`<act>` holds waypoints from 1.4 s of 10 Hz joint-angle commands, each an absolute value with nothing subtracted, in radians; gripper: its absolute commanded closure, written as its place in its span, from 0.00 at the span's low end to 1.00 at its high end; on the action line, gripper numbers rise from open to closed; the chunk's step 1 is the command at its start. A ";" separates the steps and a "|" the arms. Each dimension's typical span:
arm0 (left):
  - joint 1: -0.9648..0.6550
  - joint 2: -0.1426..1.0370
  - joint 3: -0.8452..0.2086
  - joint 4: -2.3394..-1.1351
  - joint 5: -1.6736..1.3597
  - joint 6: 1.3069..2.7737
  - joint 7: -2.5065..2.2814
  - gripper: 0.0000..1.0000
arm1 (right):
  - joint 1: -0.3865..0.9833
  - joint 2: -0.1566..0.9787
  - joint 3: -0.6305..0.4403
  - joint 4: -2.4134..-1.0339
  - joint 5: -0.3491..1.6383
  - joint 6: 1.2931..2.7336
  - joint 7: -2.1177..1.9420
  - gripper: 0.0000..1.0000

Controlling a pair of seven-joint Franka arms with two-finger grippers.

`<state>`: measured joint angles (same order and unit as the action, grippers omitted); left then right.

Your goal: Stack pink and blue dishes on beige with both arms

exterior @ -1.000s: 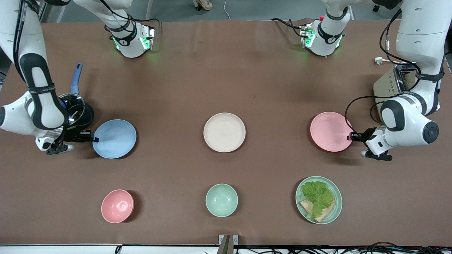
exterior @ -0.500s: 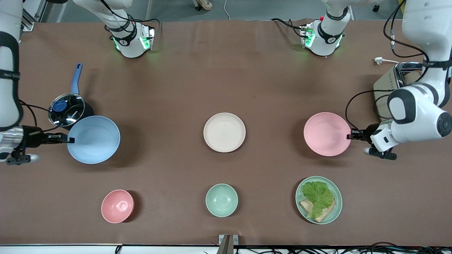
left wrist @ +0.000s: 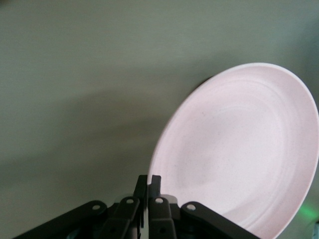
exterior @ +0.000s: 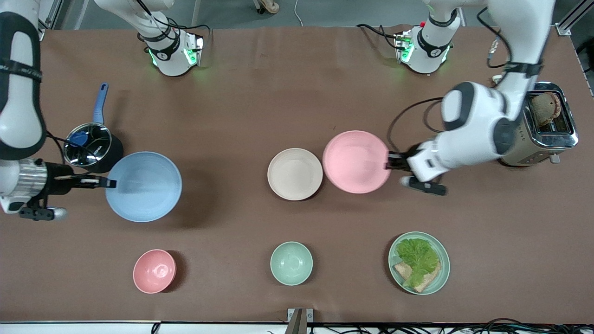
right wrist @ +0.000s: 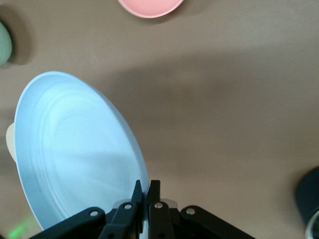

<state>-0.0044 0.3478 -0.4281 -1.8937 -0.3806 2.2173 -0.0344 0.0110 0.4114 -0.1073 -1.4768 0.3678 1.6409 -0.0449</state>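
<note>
Left gripper: fingers clamped on the rim of the pink plate, which is held in the air at centre-right of the front view. The plate's edge overlaps the edge of the beige plate as seen from the front camera. In the left wrist view the left gripper pinches the rim of the pink plate, the fingers pressed together on the rim, with bare brown table beneath.

Right gripper: fingers clamped on the rim of the blue plate, which is held in the air at centre-left of the front view, over the table at the right arm's end. In the right wrist view the right gripper grips the rim of the blue plate, the plate tilted relative to the camera.

The beige plate rests flat on the table at the centre of the front view.

Other items, front view:
- Dark saucepan with glass lid and blue handle, at centre-left, beside the blue plate.
- Small pink bowl, lower left.
- Small pale green bowl, lower centre.
- Pale green plate carrying lettuce and bread, lower right.
- Chrome toaster with a slice of bread in one slot, at upper right, partly covered by the left arm.
</note>
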 commanded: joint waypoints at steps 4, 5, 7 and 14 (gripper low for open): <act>-0.138 0.699 -0.512 -1.792 -0.374 2.575 -0.266 0.96 | 0.002 0.272 0.053 -1.681 0.344 1.781 0.129 0.99; -0.170 0.727 -0.511 -1.792 -0.358 2.624 -0.294 0.96 | 0.000 0.238 0.086 -1.744 0.344 1.830 0.146 0.99; -0.176 0.736 -0.508 -1.802 -0.278 2.632 -0.313 0.94 | 0.000 0.203 0.145 -1.824 0.344 1.890 0.173 0.99; -0.149 0.713 -0.502 -1.812 -0.129 2.505 -0.316 0.00 | 0.003 0.215 0.386 -1.971 0.356 2.148 0.360 0.99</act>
